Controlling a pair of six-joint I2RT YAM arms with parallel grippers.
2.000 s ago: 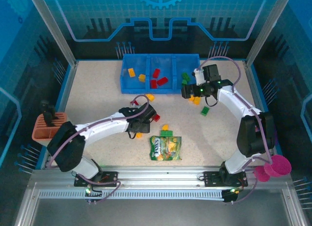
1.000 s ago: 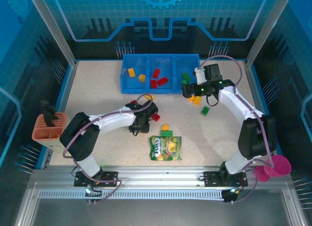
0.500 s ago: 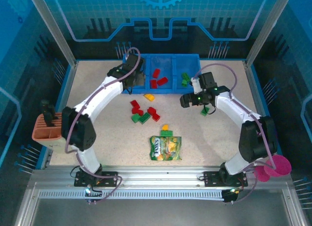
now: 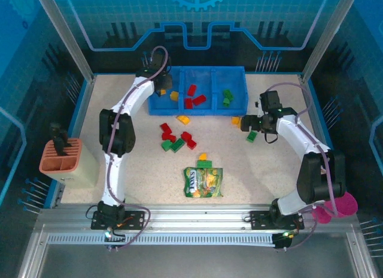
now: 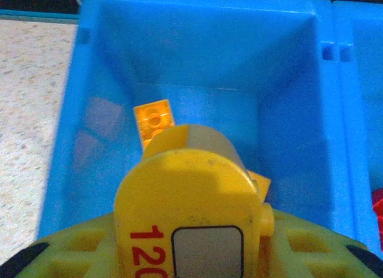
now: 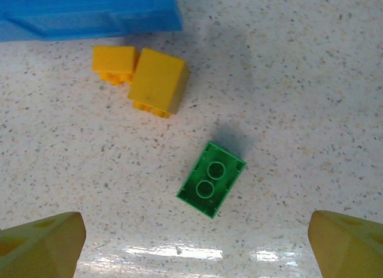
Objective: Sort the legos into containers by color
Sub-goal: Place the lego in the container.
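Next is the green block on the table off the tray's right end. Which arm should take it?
Right. The right fingers stand open, still well above the green block. The left fingers are far off over the tray, at its left compartment, holding a yellow block.

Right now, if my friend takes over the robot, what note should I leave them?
Left gripper: shut on a yellow lego, over the blue tray's left compartment.
Right gripper: open, over a green lego on the table.
Done: yellow legos lie left, red legos middle, green legos right.
To do: drop the held one, then sort the loose legos on the table.
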